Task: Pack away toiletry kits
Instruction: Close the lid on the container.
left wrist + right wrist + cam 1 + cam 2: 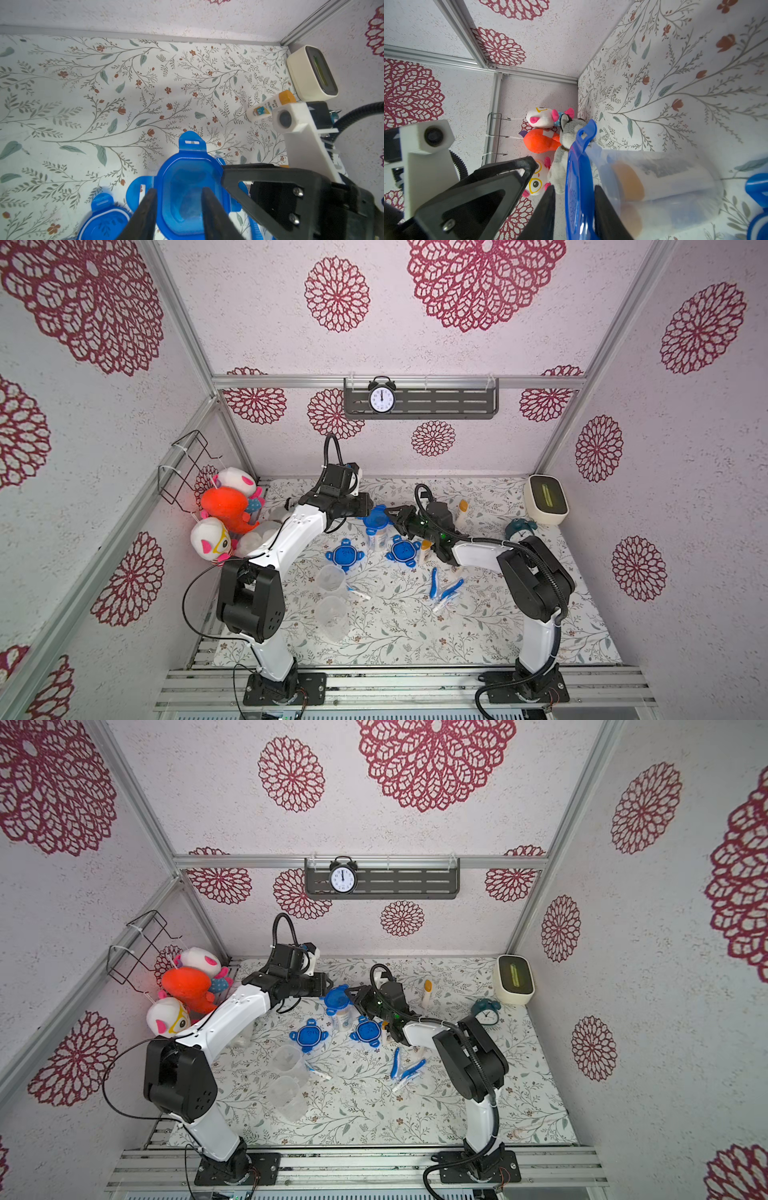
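Overhead, in both top views, the clear cup (378, 541) stands on the surface (498, 622), with the left tool (371, 508) and right tool (391, 513) both at its blue lid (376, 519). Two loose lids (345, 554), empty cups (331, 577) and toothbrushes (435, 581) crowd the near side. From the left wrist, narrow-set jaws sit over the lid's crown, and I cannot tell if they grip. From the right wrist, part-open jaws straddle the rim, pinch uncertain, with an orange-capped bottle (664, 176) inside. It looks like light, thin, slippery plastic, so I'd hold the tabs, not the walls.
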